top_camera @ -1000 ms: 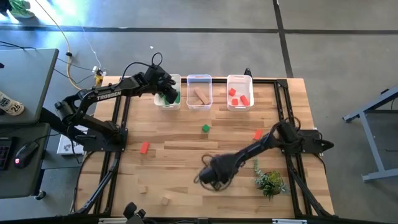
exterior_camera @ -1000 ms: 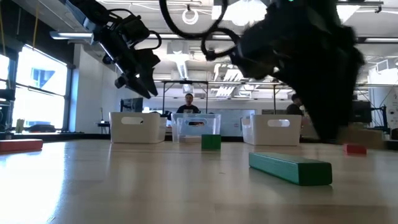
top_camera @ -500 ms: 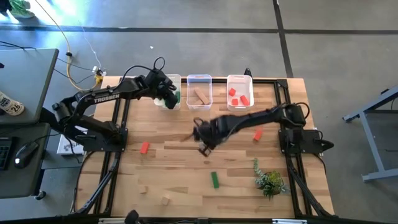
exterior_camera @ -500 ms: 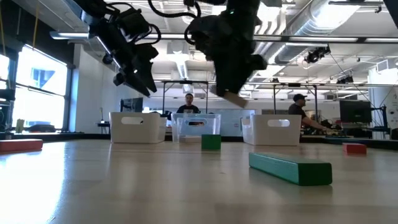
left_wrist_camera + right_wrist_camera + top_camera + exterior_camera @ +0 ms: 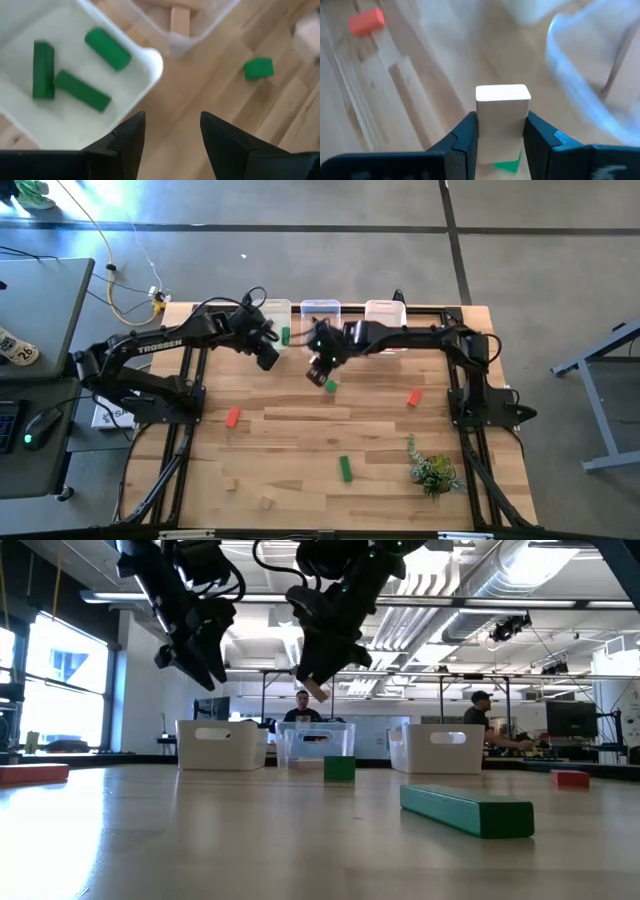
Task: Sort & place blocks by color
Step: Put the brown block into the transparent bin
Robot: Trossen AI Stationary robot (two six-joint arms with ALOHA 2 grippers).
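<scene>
**Right gripper carries a tan block near the middle bin**

Right gripper (image 5: 318, 367) is clamped on a tan block (image 5: 502, 111), in the air just at 6 o'clock of the clear middle bin (image 5: 321, 310). A green cube (image 5: 330, 386) lies on the table (image 5: 300, 440) right under it. Left gripper (image 5: 268, 357) hangs with fingers apart at 9 o'clock of the right one, beside the white bin (image 5: 75, 120) holding three green blocks (image 5: 82, 90).
</scene>
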